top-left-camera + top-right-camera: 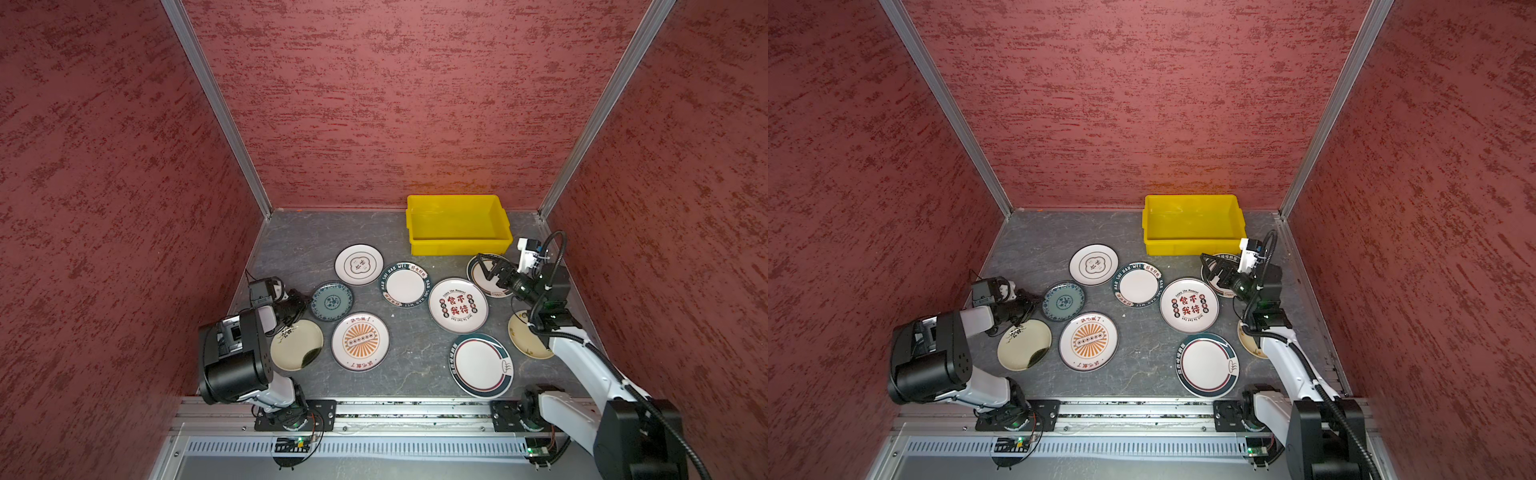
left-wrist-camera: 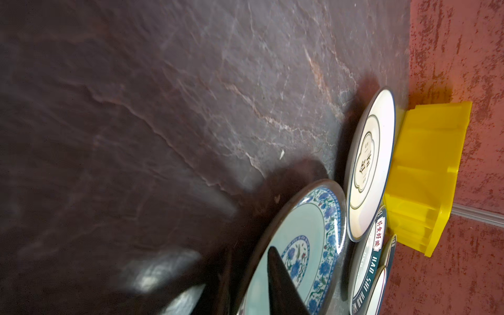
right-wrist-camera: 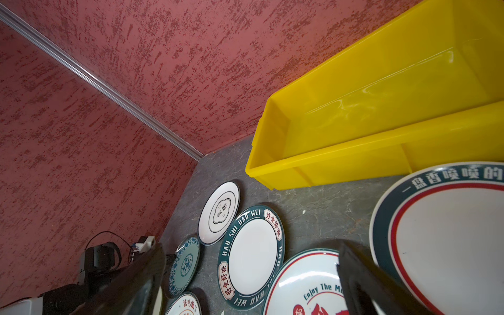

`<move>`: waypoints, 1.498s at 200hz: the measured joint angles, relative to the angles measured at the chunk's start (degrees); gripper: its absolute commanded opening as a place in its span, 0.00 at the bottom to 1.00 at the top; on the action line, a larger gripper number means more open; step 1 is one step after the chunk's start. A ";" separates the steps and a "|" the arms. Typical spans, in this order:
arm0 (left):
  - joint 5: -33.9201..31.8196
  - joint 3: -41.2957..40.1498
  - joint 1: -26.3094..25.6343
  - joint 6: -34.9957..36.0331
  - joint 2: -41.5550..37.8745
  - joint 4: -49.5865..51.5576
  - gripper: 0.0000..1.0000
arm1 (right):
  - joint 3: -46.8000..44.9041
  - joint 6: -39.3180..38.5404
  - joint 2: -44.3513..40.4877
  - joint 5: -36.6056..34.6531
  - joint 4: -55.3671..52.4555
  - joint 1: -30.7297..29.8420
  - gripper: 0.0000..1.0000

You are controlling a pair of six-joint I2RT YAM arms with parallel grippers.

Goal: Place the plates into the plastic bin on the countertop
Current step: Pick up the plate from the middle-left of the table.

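The bright yellow rectangular plastic bin (image 1: 457, 248) stands open side up at the back right of the dark grey stone-look bench (image 1: 299, 237). Its long axis runs side to side along the red textured back wall (image 1: 415, 104). The round plates (image 1: 458, 305) lie flat and face up on the bench in front of the bin.

The left gripper (image 1: 303, 305) sits at the left edge of the grey-green round plate with a blue floral border (image 1: 332, 301). Only the left wrist view shows one dark finger (image 2: 281, 283) over that plate's inside and the other, blurred, outside the rim. The jaws stand narrow, but I cannot tell whether they pinch the rim.

The right gripper (image 1: 482, 267) is spread wide, holds nothing, and hangs over the white round plate with a teal and red rim (image 3: 436, 231) just beside the bin's front right corner. In both top views the gripper hides much of this plate. The right wrist view shows its lettered band and the bin's glossy floor.

Only the top views show a cream-yellow plate (image 1: 297, 345) by the left arm and a second cream-yellow plate (image 1: 525, 338) partly under the right arm.
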State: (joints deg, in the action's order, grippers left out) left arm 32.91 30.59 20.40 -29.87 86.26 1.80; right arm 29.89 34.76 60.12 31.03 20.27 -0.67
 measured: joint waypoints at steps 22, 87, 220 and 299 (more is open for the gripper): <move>-0.39 1.01 -1.75 0.90 0.00 1.70 0.24 | -0.33 -0.04 0.02 -0.50 -0.11 0.00 0.99; -1.97 2.86 -4.37 2.84 -0.02 4.68 0.15 | -0.81 -0.63 0.79 -1.49 -0.90 0.00 0.99; -3.06 1.27 -5.27 3.87 -6.08 5.44 0.00 | -2.64 -0.22 0.81 -1.70 -2.16 0.00 0.99; -3.21 -1.60 -5.60 -0.81 -15.39 4.26 0.00 | -2.64 2.08 0.81 -0.17 -1.33 -0.39 0.99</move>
State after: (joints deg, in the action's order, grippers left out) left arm 29.69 28.99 14.81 -30.68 70.87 6.07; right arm 27.24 36.84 60.93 30.85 18.94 -1.06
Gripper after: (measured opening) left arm 0.077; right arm 0.990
